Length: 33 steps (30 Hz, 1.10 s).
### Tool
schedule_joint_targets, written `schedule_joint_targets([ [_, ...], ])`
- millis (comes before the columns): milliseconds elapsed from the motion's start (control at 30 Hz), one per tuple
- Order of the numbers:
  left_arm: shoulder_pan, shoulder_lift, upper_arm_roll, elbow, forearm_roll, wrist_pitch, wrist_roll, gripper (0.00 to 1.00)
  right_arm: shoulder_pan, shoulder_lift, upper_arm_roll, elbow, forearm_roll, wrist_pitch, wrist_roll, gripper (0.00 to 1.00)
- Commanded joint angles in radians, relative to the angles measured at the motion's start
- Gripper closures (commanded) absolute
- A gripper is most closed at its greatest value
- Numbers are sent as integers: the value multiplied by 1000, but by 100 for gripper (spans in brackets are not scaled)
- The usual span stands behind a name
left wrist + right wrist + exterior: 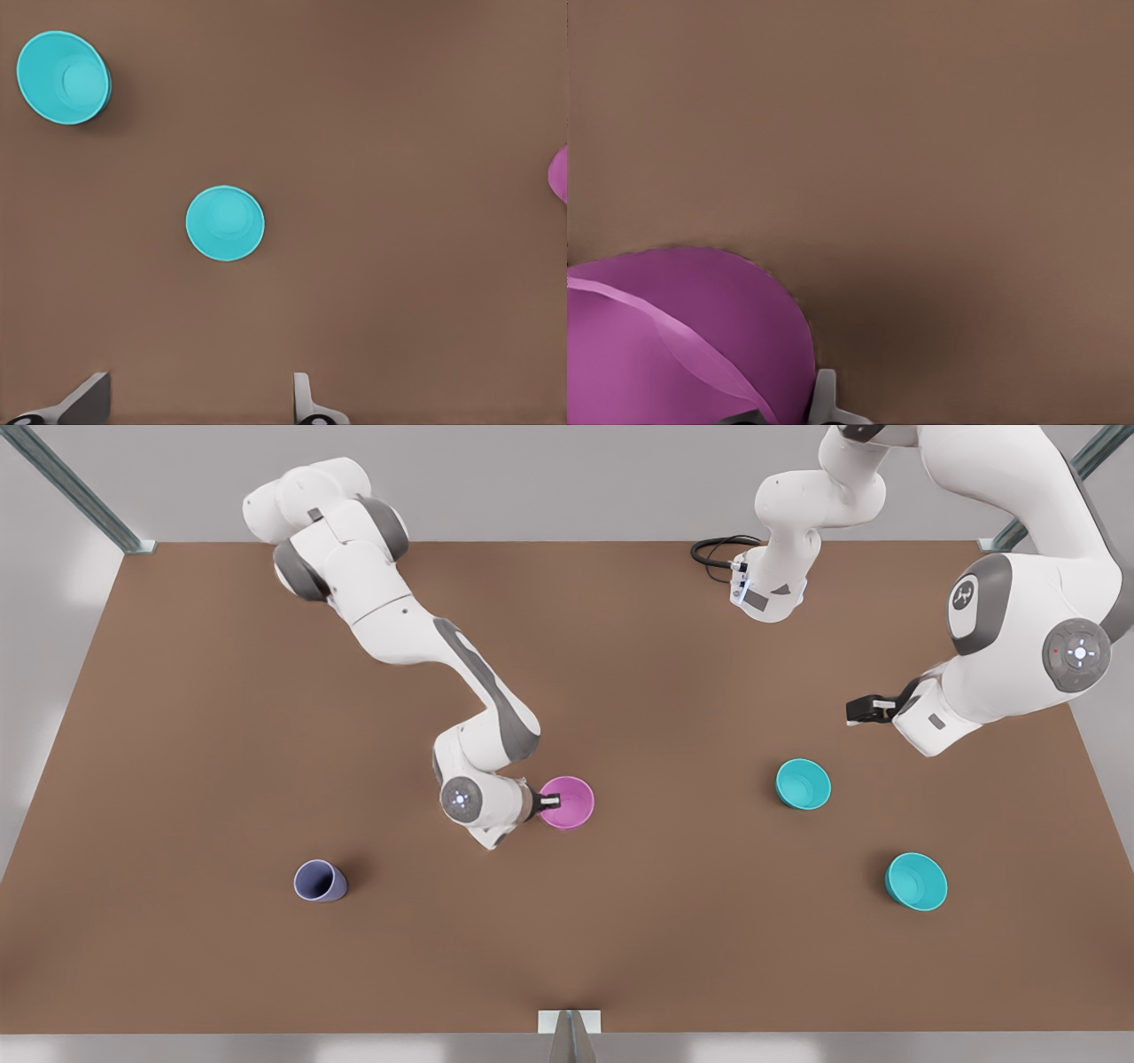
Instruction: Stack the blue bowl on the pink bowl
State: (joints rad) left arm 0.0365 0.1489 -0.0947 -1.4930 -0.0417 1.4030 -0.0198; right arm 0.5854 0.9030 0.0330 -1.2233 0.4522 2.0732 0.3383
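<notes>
Pink bowl point(567, 802) sat near the middle of the brown table point(177, 779), its rim pinched between the narrow fingers of the right gripper point(547, 802). Well apart, toward the front view's right, the blue bowl point(803, 784) stood upright on the table beneath the left gripper point(858, 710), whose fingers point(301, 394) were spread wide, holding nothing. Another teal bowl point(916, 881) and a lavender cup point(320, 880) stood apart

teal bowls point(803, 784): 2 | pink bowl point(571, 802): 1 | lavender cup point(320, 881): 1
</notes>
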Motion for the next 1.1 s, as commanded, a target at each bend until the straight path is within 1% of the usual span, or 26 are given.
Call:
schedule_joint_targets([
  [0,2,1,0,0,0,-7,-2,0,43,34,-1,37,-36,110,617,79],
  [133,2,5,0,-1,0,-7,-3,0,83,91,-4,54,-55,174,620,79],
  [200,5,14,0,0,-1,-2,-2,0,86,114,-4,90,-55,174,640,79],
  [233,5,37,1,0,-1,-1,0,0,85,113,-4,91,-55,174,642,6],
  [267,6,44,1,0,-1,2,1,0,83,108,-4,93,-52,173,643,0],
  [367,2,52,1,-1,-6,2,-2,0,68,70,-2,94,-47,139,643,0],
  [433,5,66,6,-1,-24,28,1,0,21,1,1,94,-40,47,642,0],
  [500,-55,113,105,-104,-20,278,27,0,-45,-53,1,94,-49,-51,622,0],
  [533,-52,182,118,-136,-49,384,141,0,-85,-78,-4,94,-67,-152,555,0],
  [567,-38,260,127,-147,-81,471,188,0,-146,-105,-2,91,-186,-255,432,0],
  [600,-27,307,128,-150,-104,504,242,0,-226,-107,-4,91,-271,-337,219,0],
  [633,-17,324,128,-184,-136,560,282,0,-332,-125,-2,94,-339,-406,-22,0],
  [667,-17,322,128,-256,-144,649,316,0,-443,-154,-1,97,-394,-472,-287,0],
  [700,-17,322,136,-296,-145,694,368,0,-495,-180,-2,133,-458,-539,-421,0],
  [733,-15,324,148,-306,-145,700,408,0,-533,-251,-4,151,-486,-593,-545,0],
  [767,-15,324,176,-331,-145,700,512,0,-561,-331,-2,151,-489,-649,-559,0],
  [800,-15,324,181,-339,-145,700,521,0,-562,-420,-2,151,-490,-737,-553,0],
  [833,-17,324,181,-340,-145,700,521,0,-562,-486,-4,145,-491,-755,-553,0],
  [933,-17,325,181,-398,-145,729,521,0,-562,-565,-2,130,-501,-775,-547,0],
  [1000,-17,333,187,-414,-144,729,558,0,-562,-647,-4,47,-492,-752,-545,0],
  [1067,-17,350,198,-414,-144,729,563,0,-572,-653,-4,48,-501,-746,-545,0],
])
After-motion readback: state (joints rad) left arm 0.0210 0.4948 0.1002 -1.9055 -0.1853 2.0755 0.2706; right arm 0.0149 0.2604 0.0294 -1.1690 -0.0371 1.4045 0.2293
